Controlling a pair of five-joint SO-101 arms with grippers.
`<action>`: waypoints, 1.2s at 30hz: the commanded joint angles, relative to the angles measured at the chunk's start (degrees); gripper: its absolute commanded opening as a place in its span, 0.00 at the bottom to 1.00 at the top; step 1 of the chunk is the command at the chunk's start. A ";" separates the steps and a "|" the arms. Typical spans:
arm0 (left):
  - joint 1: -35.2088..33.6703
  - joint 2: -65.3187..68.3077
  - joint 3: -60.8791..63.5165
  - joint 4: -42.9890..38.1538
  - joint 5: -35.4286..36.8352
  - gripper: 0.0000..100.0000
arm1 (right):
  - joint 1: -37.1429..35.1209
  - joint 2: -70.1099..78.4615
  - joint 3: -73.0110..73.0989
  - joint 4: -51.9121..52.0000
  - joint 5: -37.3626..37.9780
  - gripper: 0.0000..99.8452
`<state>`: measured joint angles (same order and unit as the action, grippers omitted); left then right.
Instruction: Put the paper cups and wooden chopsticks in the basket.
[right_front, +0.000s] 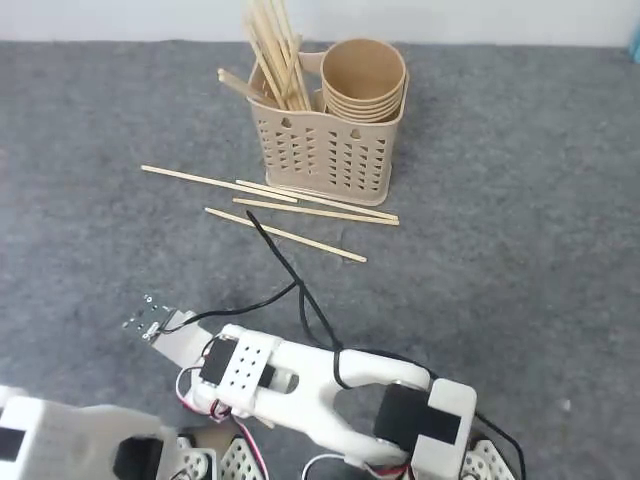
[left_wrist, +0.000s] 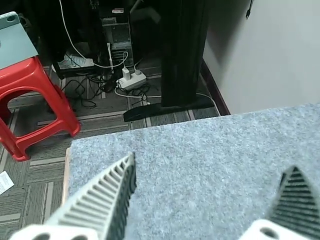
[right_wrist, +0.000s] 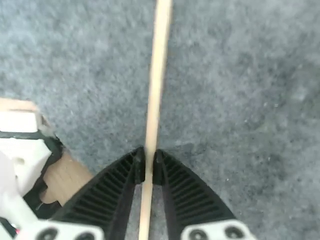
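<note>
Chopstick clenched in right claw, long axis straight out ahead; basket well apart across counter. Left claw released, nothing in it.

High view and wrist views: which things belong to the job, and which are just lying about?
Job: basket, paper cups stacked in it, chopsticks standing in it, loose chopsticks on the mat, one chopstick in the right pincer.
Lying about: red stool, power strip.
</note>
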<state>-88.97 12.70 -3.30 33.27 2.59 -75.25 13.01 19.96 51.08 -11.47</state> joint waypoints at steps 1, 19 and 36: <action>-0.18 -0.70 -1.19 -1.58 -0.26 0.42 | 0.57 -1.80 -2.64 1.19 0.44 0.01; 0.70 -0.70 -0.40 0.62 -0.26 0.42 | 17.54 -40.57 -6.07 11.21 0.79 0.01; 28.40 -4.57 1.10 32.97 -0.18 0.41 | 40.13 -58.59 8.97 -38.99 0.53 0.01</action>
<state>-69.71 12.70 -1.54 61.23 2.59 -37.63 -43.34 27.16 22.68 -11.56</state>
